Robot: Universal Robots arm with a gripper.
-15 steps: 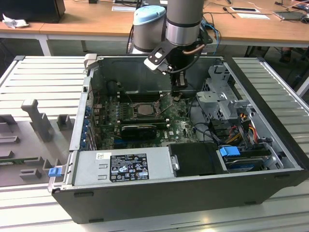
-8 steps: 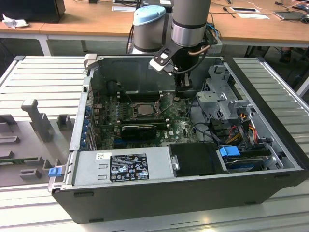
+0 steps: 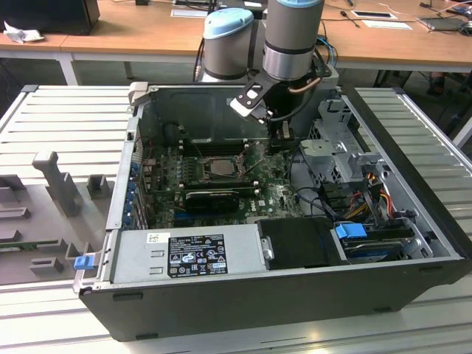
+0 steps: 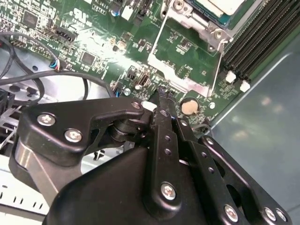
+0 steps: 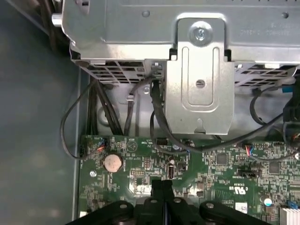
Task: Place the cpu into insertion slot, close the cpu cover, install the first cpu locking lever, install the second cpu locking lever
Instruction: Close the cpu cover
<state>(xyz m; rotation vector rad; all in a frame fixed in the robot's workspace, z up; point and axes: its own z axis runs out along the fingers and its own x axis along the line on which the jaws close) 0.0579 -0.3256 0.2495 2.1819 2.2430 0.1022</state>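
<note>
**Inside the open computer case (image 3: 258,302): gripper (image 3: 284,134) shut and empty, cpu (image 4: 222,5) seated**

Item one, the gripper: its black fingers (image 4: 165,124) are pressed together at the tips with nothing between them. It hangs low over the green motherboard (image 5: 211,164), near a round coin cell (image 5: 113,162). Whether the tips touch the board cannot be told.

Item two, the cpu: pale metal top up, lying in the insertion slot (image 4: 201,26).

Item three, the cpu cover (image 4: 190,86): swung open off the slot, between the slot and the fingertips, with the board visible through its square window.

Item four, a grey metal bracket (image 5: 201,89) with dark cables (image 5: 157,117): just past the board's edge.
</note>
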